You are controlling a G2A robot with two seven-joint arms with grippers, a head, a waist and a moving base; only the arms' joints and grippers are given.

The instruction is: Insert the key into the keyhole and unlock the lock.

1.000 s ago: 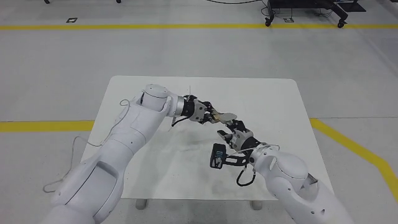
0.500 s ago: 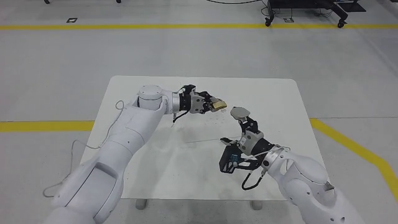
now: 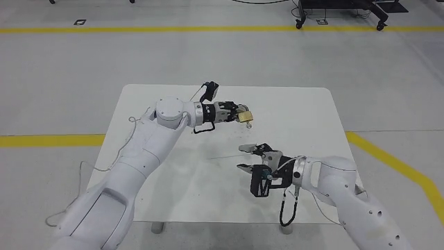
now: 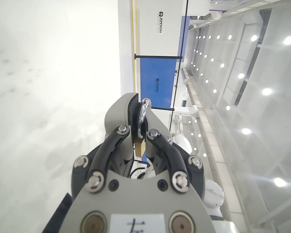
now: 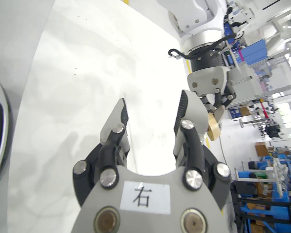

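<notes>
Padlock (image 3: 244, 117), brass, clamped in the left gripper (image 3: 241, 115)
Right wrist view reveals the right gripper (image 5: 154, 100) gaping empty above the tabletop (image 5: 87, 61).

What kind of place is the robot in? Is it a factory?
Probably a big factory hall or robot lab: yellow floor lines, blue partition panels and rows of ceiling lights, with a white work table.

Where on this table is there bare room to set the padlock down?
Bare: the far right corner of the table, beyond the right pincer, and its far left edge. Crowded: mid-table, where the left pincer holds the padlock near the open right one.
</notes>
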